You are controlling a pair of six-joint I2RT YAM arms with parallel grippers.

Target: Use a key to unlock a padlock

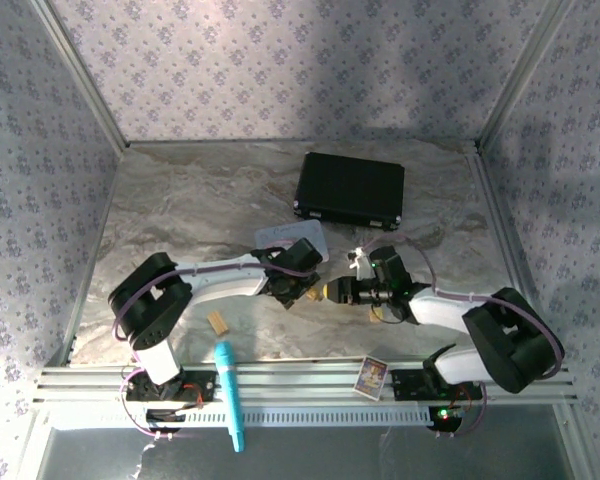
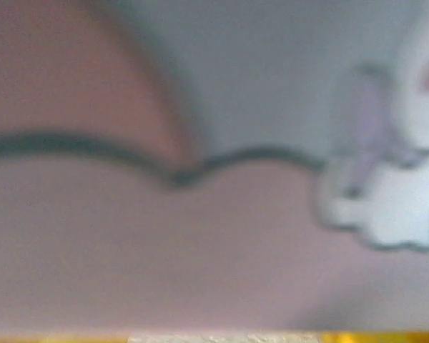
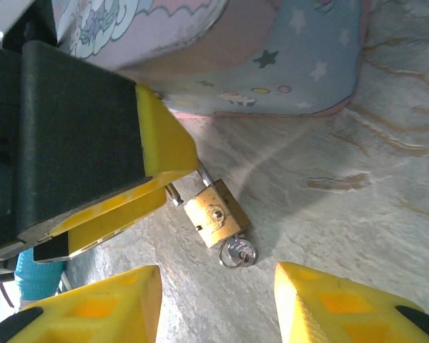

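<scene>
Though crowded by tin point(image 3: 272, 64), padlock point(image 3: 214, 218): key point(image 3: 239, 251) at base
Right gripper point(image 3: 214, 307): parted, empty
Left gripper point(image 3: 179, 179): at shackle (grip unclear)

Small brass padlock point(image 3: 213, 220), silvery key point(image 3: 238, 251) alongside

black case point(image 1: 350, 190), pastel tin point(image 1: 292, 238), teal marker point(image 1: 229, 395)

White links and bulky black joints make up the left arm point(image 1: 218, 276) and right arm point(image 1: 446, 306), thin purple cables point(image 1: 116, 318) looping alongside. Wedge-shaped yellow fingers point(image 3: 107, 311) tip the right gripper point(image 3: 214, 309).
</scene>
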